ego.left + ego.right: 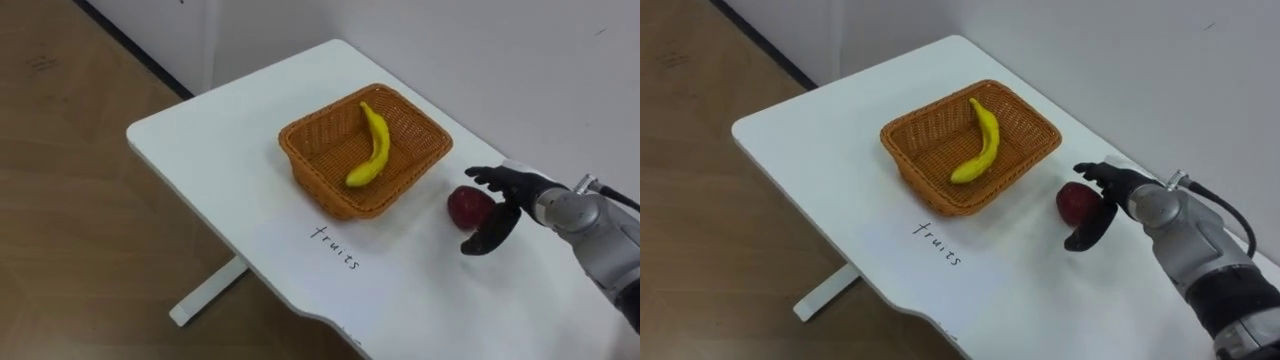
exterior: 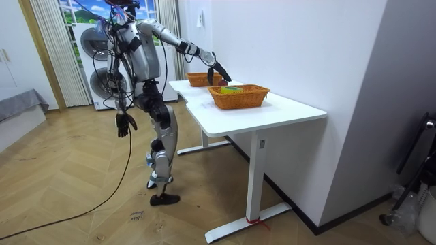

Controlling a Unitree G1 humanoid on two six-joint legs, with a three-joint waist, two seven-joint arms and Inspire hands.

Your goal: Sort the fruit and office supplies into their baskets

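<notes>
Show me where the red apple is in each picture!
Left eye view: the apple lies on the table, right of the fruit basket, at the right hand.
Right eye view: the apple is in the same spot, right of the fruit basket.
Room view: too small to be sure; look under the right hand.
Shared landmark: the fruit basket, the far one in the room view.

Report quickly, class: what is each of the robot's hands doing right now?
Left hand: hangs by the robot's side; too small to tell.
Right hand: open, fingers spread about the red apple, not closed on it.
</notes>
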